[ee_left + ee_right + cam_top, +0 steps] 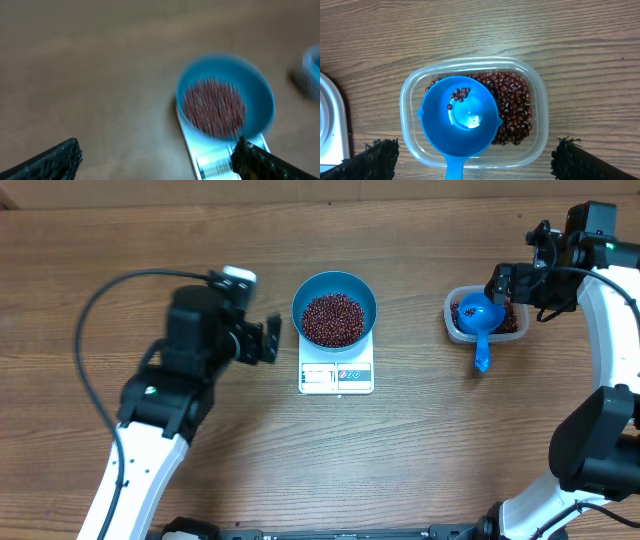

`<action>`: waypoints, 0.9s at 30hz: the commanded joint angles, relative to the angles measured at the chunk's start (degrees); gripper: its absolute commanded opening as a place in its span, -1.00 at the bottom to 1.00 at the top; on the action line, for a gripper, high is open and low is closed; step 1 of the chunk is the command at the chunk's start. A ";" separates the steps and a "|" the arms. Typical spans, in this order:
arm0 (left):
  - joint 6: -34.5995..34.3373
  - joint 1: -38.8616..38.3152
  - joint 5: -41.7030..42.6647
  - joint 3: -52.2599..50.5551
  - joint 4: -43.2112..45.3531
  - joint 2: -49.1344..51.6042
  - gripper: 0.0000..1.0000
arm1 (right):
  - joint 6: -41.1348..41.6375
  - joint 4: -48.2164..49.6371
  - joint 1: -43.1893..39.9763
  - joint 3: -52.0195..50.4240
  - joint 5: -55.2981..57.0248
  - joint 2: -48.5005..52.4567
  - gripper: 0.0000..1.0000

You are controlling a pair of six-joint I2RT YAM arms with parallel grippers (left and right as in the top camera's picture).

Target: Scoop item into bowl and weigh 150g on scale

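The blue bowl (pixel 335 292) stands on the white scale (pixel 336 377) at mid-table and holds a heap of red-brown beans (pixel 333 320). My left gripper (pixel 272 340) hovers open just left of the bowl, with nothing between its fingers. The left wrist view is blurred and shows the bowl (pixel 260 95), the beans (pixel 215 107) and the scale (pixel 215 162) ahead of the left gripper (pixel 155 162). My right gripper (pixel 505 285) is open above the clear tub (pixel 452 330). In the right wrist view its fingers (pixel 375 160) straddle the tub (pixel 540 100), apart from it.
A blue handled scoop (pixel 460 117) rests in the tub on top of more beans (pixel 512 107), with a few beans (pixel 460 94) inside it. Its handle (pixel 482 358) sticks out over the tub's near rim. A corner of the scale (pixel 330 125) shows at the left.
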 commanded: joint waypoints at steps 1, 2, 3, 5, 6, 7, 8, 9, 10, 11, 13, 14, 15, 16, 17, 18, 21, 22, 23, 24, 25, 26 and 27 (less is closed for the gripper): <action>1.11 3.04 1.14 0.44 9.81 -4.07 0.99 | 0.00 0.35 0.00 -0.15 0.44 -1.20 1.00; 1.11 3.72 1.14 0.44 12.44 -5.07 0.99 | 0.00 0.35 0.00 -0.15 0.44 -1.20 1.00; 1.09 4.33 1.18 0.44 14.47 -6.23 0.99 | 0.00 0.35 0.00 -0.15 0.44 -1.20 1.00; 1.09 5.22 1.20 0.42 16.90 -8.83 0.99 | 0.00 0.35 0.00 -0.15 0.46 -1.20 1.00; 1.09 5.64 1.20 0.42 17.55 -10.29 0.99 | 0.00 0.35 0.00 -0.15 0.46 -1.20 1.00; 1.09 6.16 1.18 0.42 17.79 -12.11 0.99 | 0.00 0.35 0.00 -0.15 0.46 -1.20 1.00; 1.09 6.47 1.18 0.42 17.73 -13.16 0.99 | 0.00 0.35 0.00 -0.15 0.44 -1.20 1.00; 1.09 6.99 1.22 0.42 17.55 -14.73 0.99 | 0.00 0.35 0.00 -0.15 0.46 -1.20 1.00; 1.07 7.65 1.60 0.42 17.07 -16.33 0.99 | 0.00 0.35 0.00 -0.15 0.44 -1.20 1.00; 1.07 8.85 2.29 0.42 15.69 -19.15 0.99 | 0.00 0.35 0.00 -0.15 0.46 -1.20 1.00; 1.09 9.42 2.38 0.42 13.97 -21.29 0.99 | 0.00 0.35 0.00 -0.15 0.44 -1.20 1.00; 1.11 9.46 1.99 0.42 13.00 -22.08 0.99 | 0.00 0.35 0.00 -0.15 0.46 -1.20 1.00; 1.11 9.44 1.73 0.42 12.20 -22.49 1.00 | 0.00 0.35 0.00 -0.15 0.46 -1.20 1.00; 1.11 9.44 1.57 0.42 11.56 -22.58 0.99 | 0.00 0.35 0.00 -0.15 0.44 -1.20 1.00; 1.09 9.46 1.55 0.42 10.67 -22.56 0.99 | 0.00 0.35 0.00 -0.15 0.46 -1.20 1.00; 1.11 9.44 1.55 0.07 10.05 -22.53 0.99 | 0.00 0.35 0.00 -0.15 0.44 -1.20 1.00; 0.85 9.81 1.86 -1.46 7.06 -23.56 0.99 | 0.00 0.35 0.00 -0.15 0.46 -1.20 1.00; 0.87 10.05 2.19 -2.51 5.84 -24.50 0.99 | 0.00 0.35 0.00 -0.15 0.46 -1.20 1.00; 0.85 10.21 2.29 -3.48 5.03 -25.42 0.99 | -0.02 0.35 0.00 -0.15 0.44 -1.20 1.00; 0.87 10.29 2.45 -4.76 4.59 -26.53 0.99 | 0.00 0.35 0.00 -0.15 0.44 -1.20 1.00; 0.87 10.32 2.43 -6.51 4.63 -27.93 0.99 | 0.00 0.35 0.00 -0.15 0.44 -1.20 1.00; 0.87 10.32 2.43 -8.63 4.79 -29.70 0.99 | 0.00 0.35 0.00 -0.15 0.46 -1.20 1.00; 0.87 10.32 2.43 -10.21 5.01 -30.97 0.99 | 0.00 0.35 0.00 -0.15 0.46 -1.20 1.00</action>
